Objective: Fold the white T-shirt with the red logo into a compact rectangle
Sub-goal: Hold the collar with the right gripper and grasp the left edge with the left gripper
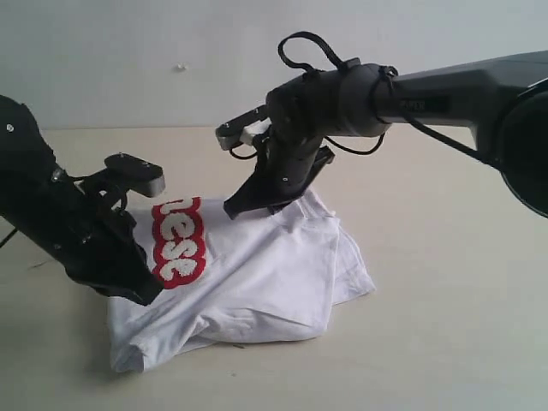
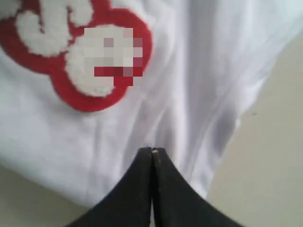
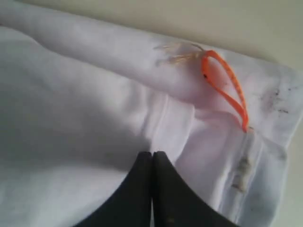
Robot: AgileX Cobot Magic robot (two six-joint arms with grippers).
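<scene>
Shows white T-shirt (image 1: 257, 282) bunched in a loose, part-folded heap on beige table (image 1: 445, 325), w/ both black grippers down at its edges. At shirt's near-left edge, L gripper (image 1: 147, 291): fingers pressed tight together, tips touching cloth; no fabric is pinched btwn them. Just beyond those tips, red logo (image 1: 178, 240), only a few plump white letters showing, rest folded out of sight at shirt's far edge. At shirt's far edge by neckline, R gripper (image 1: 233, 208): fingers likewise closed flat against each other, tips on cloth; pinch unclear here. Just past R fingertips, orange neck tag (image 3: 227, 90), a thin loop lying on a rolled fold. Grippers well apart, logo btwn them, nearer L one.
</scene>
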